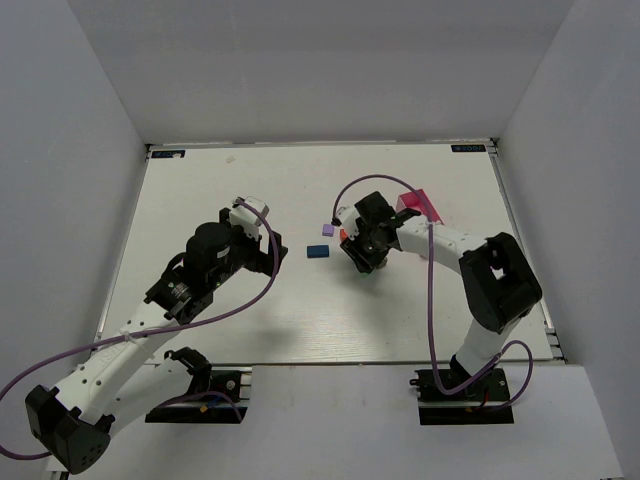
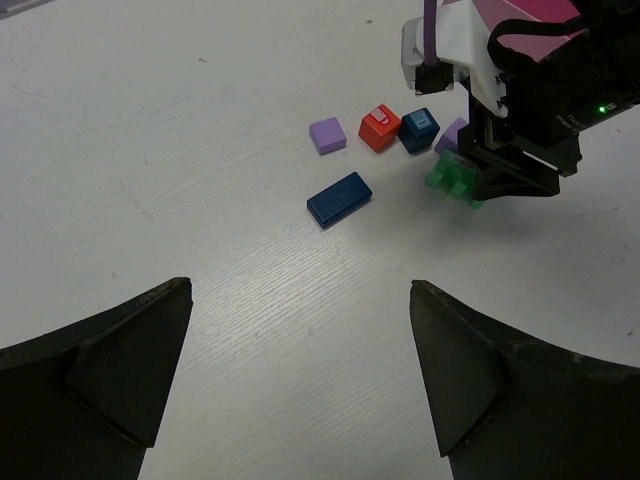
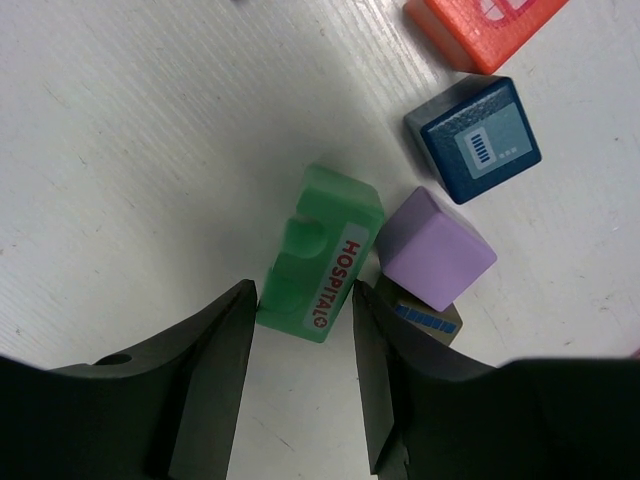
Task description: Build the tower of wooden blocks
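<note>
The table (image 1: 200, 190) is white with a faint wood grain, and plain grey walls (image 1: 320, 60) close it on the left, the far and the right side. A thin dark line runs along the table edges. The blocks (image 2: 419, 129) lie in a loose group a little right of the table's middle, not yet as a high stack. A pink tray (image 1: 420, 203) stands just behind them, toward the far right. In the group, the green block (image 3: 322, 255) lies on its side with the word HOSPITAL on a label. Touching it on the right, a purple cube (image 3: 435, 250) sits tilted on top of a brown block (image 3: 420, 315). A dark blue cube (image 3: 474, 140) is just beyond it, and a red-orange block (image 2: 380, 127) is beside that one. A small purple block (image 2: 327, 134) and a flat blue block (image 2: 339, 198) lie apart to the left on the bare surface. The right gripper (image 3: 303, 300) is low over the group, narrow, with both fingers touching the sides of the green block's near end. The left gripper (image 2: 300, 288) hangs above the bare table, well apart from the blocks, spread wide with nothing between its fingers.
</note>
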`<state>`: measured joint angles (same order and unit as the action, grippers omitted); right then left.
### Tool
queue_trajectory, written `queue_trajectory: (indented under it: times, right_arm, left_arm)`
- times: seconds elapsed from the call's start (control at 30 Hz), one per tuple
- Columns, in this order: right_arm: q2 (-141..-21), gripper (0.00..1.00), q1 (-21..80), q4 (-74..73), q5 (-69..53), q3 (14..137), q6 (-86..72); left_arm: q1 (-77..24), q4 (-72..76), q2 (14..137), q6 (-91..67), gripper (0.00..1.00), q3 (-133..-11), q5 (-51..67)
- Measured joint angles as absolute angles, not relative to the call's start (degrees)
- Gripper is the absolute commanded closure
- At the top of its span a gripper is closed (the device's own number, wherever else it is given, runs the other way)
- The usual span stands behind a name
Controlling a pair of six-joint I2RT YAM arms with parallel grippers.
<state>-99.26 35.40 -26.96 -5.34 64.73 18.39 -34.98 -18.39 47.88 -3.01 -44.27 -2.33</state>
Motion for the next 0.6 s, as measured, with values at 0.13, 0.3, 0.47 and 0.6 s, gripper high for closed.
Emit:
queue_trajectory:
  times: [0.13,0.3,0.47,0.6]
  right_arm:
    - [-100.07,0.51,35.48,-27.14,-5.76,64.73,18.39]
    - [-100.79,0.49,36.18,-27.18,-5.72,64.73,18.41]
    - [-101.60,0.51,36.77,-27.20,-5.50,64.73,18.57]
    - [-101.73,0.53,36.88,-27.31,-5.26,64.88,18.94]
  left_arm:
    - [-34.98,-18.37,47.88,-3.01,0.00,-44.27,-2.35]
    - [-34.98,-18.37,47.88,-3.01,0.00,-44.27,-2.33]
    - [-34.98,-18.39,47.88,-3.01,0.00,-44.27,-2.33]
    - [-34.98,-18.37,47.88,-3.01,0.00,-44.27,-2.33]
